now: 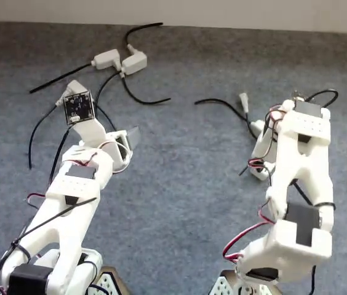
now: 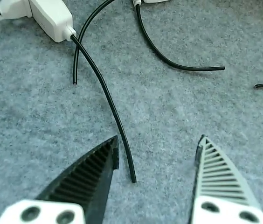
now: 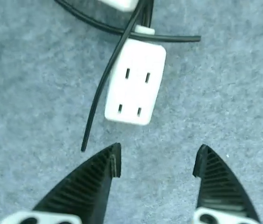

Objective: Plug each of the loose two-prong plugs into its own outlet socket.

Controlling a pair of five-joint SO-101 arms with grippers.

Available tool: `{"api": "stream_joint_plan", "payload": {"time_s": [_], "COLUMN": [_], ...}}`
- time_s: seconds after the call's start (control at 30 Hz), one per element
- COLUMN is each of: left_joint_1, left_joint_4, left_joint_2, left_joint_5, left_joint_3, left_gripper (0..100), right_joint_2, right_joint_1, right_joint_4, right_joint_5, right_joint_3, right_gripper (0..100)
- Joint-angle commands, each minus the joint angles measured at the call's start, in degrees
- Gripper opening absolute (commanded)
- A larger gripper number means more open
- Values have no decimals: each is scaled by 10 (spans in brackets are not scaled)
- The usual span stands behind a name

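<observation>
On the right of the grey carpet (image 1: pixel 179 184), the right gripper (image 3: pixel 159 148), fingers apart, hovers just near of a white outlet socket (image 3: pixel 135 86). Closing squarely across its narrow sides should steady it. The right wrist view reveals its slots facing up, while the high view places a loose plug (image 1: pixel 244 100) farther off. The left gripper (image 2: pixel 159 138), also spread, straddles a black cable (image 2: pixel 108 98).

Left gripper (image 2: pixel 158 140) hangs over the grey carpet (image 2: pixel 29 116), jaws wide apart, dark finger (image 2: pixel 92 175) on one side and pale finger (image 2: pixel 215 177) on the other. Between them, nearer the dark one, lies the cut end of a black cable (image 2: pixel 104 91), which runs back to a white connector (image 2: pixel 50 16) at the edge of view. A second black cable (image 2: pixel 192 69) curves across the carpet beyond, well apart from the gripper.
</observation>
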Motion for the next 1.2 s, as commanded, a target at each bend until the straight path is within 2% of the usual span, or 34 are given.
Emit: {"api": "stream_joint_plan", "payload": {"time_s": [0.0,0.37,0.53,0.67,0.9,0.97,1.1,1.17], "left_joint_1": [11,11,11,11,12,12,12,12], "left_joint_4": [-13,-13,-13,-13,-13,-13,-13,-13], "left_joint_2": [-17,-17,-17,-17,-17,-17,-17,-17], "left_joint_5": [0,0,0,0,0,0,0,0], "left_joint_3": [-2,-4,-4,-4,-4,-4,-4,-4], "left_gripper": [267,267,267,267,267,267,267,267], "right_joint_2": [16,36,43,87,159,166,165,165], "right_joint_1": [2,-23,-38,-36,-12,0,15,16], "right_joint_4": [-46,-134,-143,-141,-138,-138,-103,-57], "right_joint_5": [-29,-41,-42,-77,-68,-55,-27,-10], "right_joint_3": [-24,-26,-22,-26,-52,-63,-101,-145], "right_gripper": [253,253,253,253,252,225,70,53]}}
